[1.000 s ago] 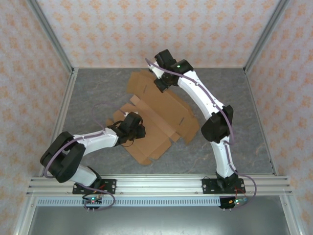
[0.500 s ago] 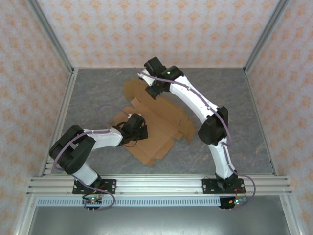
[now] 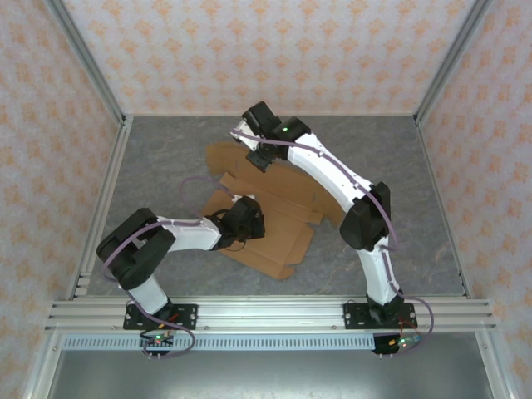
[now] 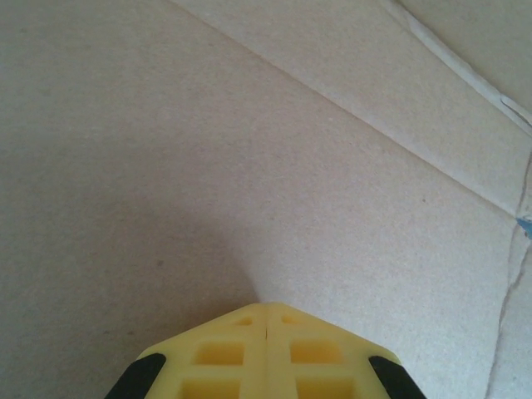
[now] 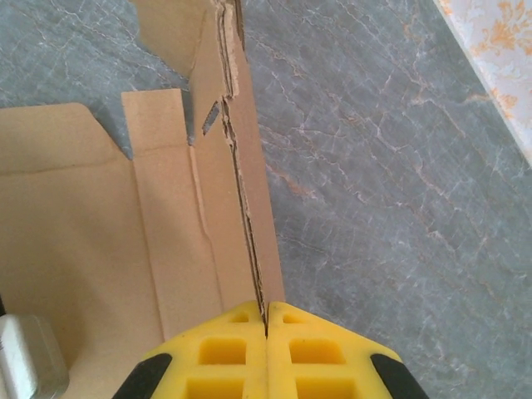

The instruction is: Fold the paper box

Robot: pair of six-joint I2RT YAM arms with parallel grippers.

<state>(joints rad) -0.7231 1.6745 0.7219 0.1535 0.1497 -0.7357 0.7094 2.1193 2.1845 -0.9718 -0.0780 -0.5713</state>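
Observation:
The paper box is a brown die-cut cardboard sheet lying mostly flat in the middle of the table. My left gripper rests on its near-left part. In the left wrist view the yellow fingertips are pressed together with nothing between them, tips against the bare cardboard. My right gripper is at the sheet's far edge. In the right wrist view it is shut on the raised edge of a folded side flap, which stands up from the flat panel.
The grey marbled table top spreads to the right of and behind the sheet. Aluminium posts and patterned walls close in the sides and back. A metal rail runs along the near edge. A white arm part shows at the lower left of the right wrist view.
The left gripper slid right across the sheet and closed. The right gripper moved left with the flap edge, and the sheet shifted and turned with it.

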